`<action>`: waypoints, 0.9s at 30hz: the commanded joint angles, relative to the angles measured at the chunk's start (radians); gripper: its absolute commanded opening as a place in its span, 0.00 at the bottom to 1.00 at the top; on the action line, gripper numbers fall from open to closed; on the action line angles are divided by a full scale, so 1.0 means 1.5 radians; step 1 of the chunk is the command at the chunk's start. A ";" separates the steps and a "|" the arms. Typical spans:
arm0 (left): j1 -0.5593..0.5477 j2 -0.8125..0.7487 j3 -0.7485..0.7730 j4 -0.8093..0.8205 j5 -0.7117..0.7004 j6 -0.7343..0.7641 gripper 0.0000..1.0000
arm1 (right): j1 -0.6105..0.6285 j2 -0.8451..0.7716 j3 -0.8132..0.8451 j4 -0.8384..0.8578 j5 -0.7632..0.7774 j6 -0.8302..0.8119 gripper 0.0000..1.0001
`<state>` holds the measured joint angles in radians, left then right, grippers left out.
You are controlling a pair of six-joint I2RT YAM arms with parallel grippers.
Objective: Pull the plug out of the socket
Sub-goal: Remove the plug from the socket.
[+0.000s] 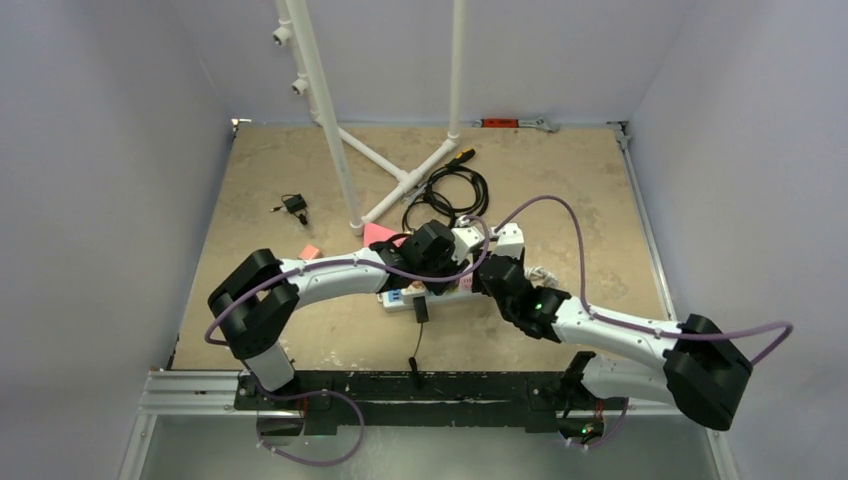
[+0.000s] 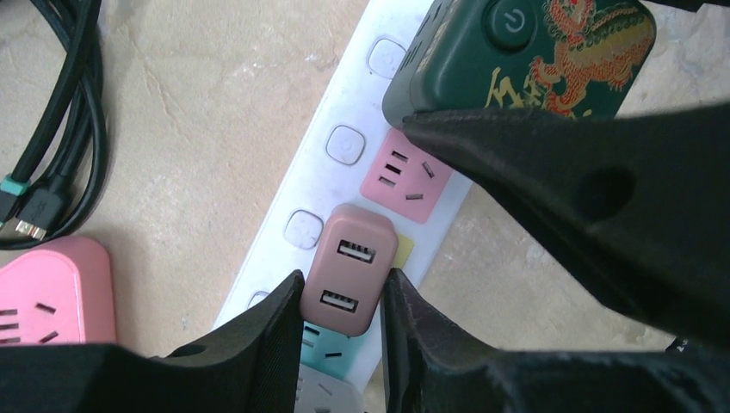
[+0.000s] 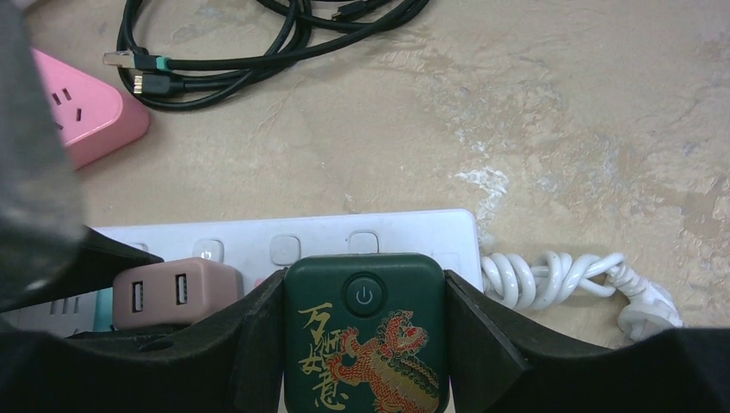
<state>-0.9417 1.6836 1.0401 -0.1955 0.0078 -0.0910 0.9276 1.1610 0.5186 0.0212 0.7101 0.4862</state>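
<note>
Plug (image 2: 349,268), rounded dusty-pink plastic, in left claw (image 2: 344,282)

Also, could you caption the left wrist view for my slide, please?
Left gripper closed on the pink USB plug in the white power strip, green adapter alongside.

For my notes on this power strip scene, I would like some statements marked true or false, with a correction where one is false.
1. The left gripper grips the pink USB adapter from both sides. True.
2. The right gripper is shut on the green plug. True.
3. The green plug bears a flower picture. False: it bears a dragon and a power button.
4. The pink USB adapter has three ports. False: it shows two.
5. In the right wrist view, the coiled white cord leaves the power strip at its left end. False: at its right end.
</note>
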 commanded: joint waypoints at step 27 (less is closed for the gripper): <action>0.017 0.133 0.009 -0.106 0.019 -0.041 0.00 | 0.060 -0.082 0.000 0.069 0.074 0.054 0.00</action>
<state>-0.9363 1.7535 1.1114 -0.2153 0.0765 -0.0937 0.9859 1.0866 0.4446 0.0341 0.8200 0.4862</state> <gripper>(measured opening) 0.323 0.606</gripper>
